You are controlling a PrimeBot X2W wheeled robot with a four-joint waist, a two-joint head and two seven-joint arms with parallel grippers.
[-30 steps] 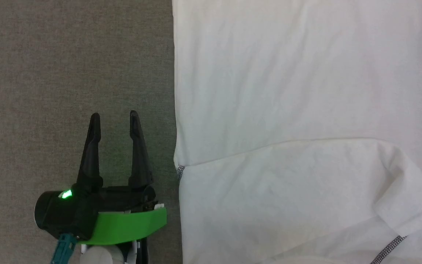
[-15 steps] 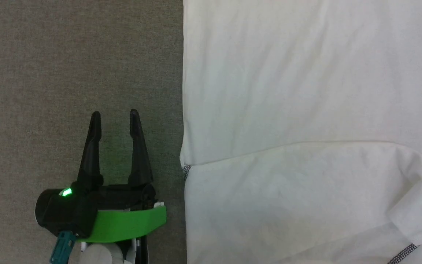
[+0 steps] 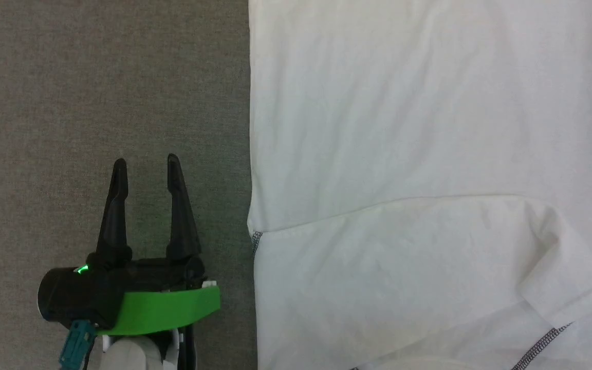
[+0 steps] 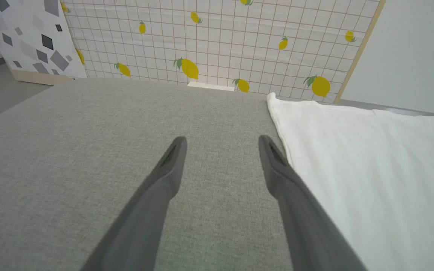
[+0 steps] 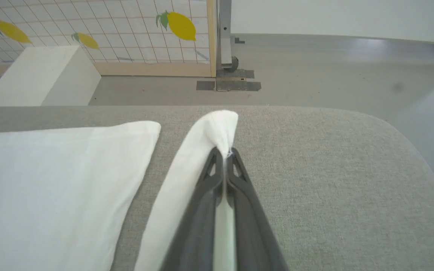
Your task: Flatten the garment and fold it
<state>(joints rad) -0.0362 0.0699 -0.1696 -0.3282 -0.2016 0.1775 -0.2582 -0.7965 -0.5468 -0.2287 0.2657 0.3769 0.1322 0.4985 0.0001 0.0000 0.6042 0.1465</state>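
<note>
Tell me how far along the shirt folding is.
Done: the white thin-fabric long-sleeved shirt lies mostly flat on the grey fabric surface. In hand: the right gripper pinches a narrow, sleeve-like strip of it. To do: the remaining folds; the left gripper hangs open beside it.

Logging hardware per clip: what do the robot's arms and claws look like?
Left claw: two long tapering black fingers on a black round wrist with a green light, bright green band, teal tab, pale forearm. Right claw: similar dark fingers.

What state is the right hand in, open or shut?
Shut: the right hand pinches a strip of the garment between closed fingertips.
</note>
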